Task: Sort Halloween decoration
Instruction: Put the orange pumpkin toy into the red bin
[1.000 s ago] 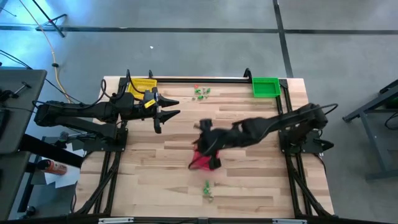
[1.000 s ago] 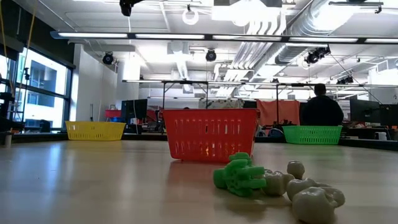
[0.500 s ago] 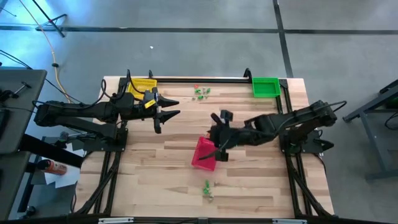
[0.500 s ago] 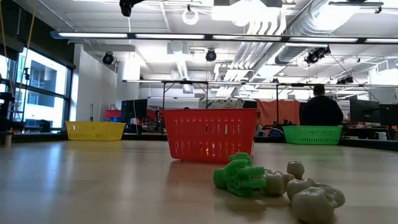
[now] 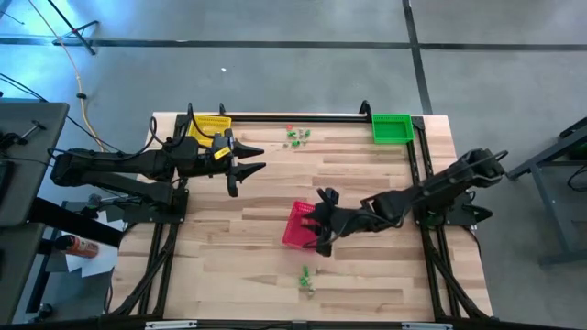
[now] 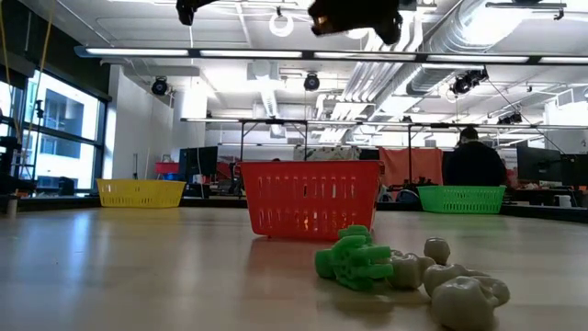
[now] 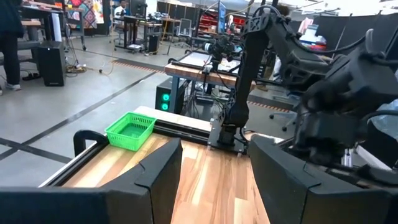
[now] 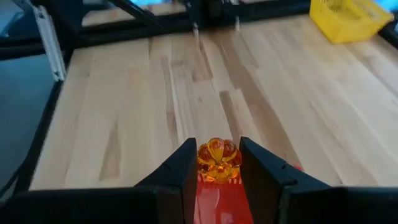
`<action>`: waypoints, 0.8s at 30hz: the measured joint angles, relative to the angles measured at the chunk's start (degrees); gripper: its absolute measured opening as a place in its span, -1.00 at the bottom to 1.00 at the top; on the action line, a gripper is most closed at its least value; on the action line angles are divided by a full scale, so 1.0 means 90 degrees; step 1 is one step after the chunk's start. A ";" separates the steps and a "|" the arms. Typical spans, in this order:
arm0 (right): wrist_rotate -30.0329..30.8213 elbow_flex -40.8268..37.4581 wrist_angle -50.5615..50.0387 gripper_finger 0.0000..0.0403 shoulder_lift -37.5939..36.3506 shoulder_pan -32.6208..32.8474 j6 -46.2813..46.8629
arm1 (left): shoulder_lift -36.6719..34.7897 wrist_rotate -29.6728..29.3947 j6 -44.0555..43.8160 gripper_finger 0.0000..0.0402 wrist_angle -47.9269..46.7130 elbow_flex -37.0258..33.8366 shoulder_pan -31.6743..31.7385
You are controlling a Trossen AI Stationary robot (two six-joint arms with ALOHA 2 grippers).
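Observation:
My right gripper (image 5: 317, 224) hovers at the right rim of the red mesh basket (image 5: 299, 226), shut on an orange pumpkin-shaped trinket (image 8: 217, 160). The basket stands on its base mid-table (image 6: 310, 198). A green trinket (image 6: 354, 259) and pale ones (image 6: 455, 285) lie on the table near the front edge (image 5: 305, 280). More green and red trinkets (image 5: 295, 136) lie by the far edge. My left gripper (image 5: 249, 161) waits open above the table's left part, beside the yellow basket (image 5: 210, 126). My right gripper pinches the orange pumpkin trinket (image 8: 217, 163) between its two fingers (image 8: 186, 167), one on each side of it. The trinket is lifted clear and sits above the red basket (image 8: 221, 196). The fingers slant forward and down toward the table's left.
A green basket (image 5: 392, 127) stands in the far right corner and shows in the left wrist view (image 7: 130, 129). The yellow basket (image 8: 345, 15) stands in the far left corner. A black rail (image 5: 293, 115) runs along the far edge. A person (image 6: 473, 156) stands in the room behind.
My right gripper has come down and shifted a little, to the red basket's right rim. It now shows at the top of the low view. The basket and the trinkets on the table have stayed put.

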 joint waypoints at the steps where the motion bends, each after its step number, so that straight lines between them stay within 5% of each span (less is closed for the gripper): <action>1: -0.0064 -0.0003 -0.0019 -0.52 0.0001 -0.0037 0.0019 | 0.0000 0.0000 0.0000 -0.10 0.0000 0.0000 0.0000; 7: -0.0454 0.0284 -0.0113 -0.52 0.0000 -0.0409 0.0154 | 0.0000 0.0000 0.0000 -0.10 -0.0002 0.0000 0.0000; 15: -0.2267 0.0560 -0.1236 -0.52 0.0102 -0.1340 0.0297 | 0.0000 0.0000 -0.0002 -0.10 -0.0002 0.0000 0.0000; 24: -0.2624 0.0558 -0.1270 -0.52 0.0851 -0.1418 0.0104 | 0.0000 0.0000 0.0000 -0.10 -0.0024 0.0000 0.0000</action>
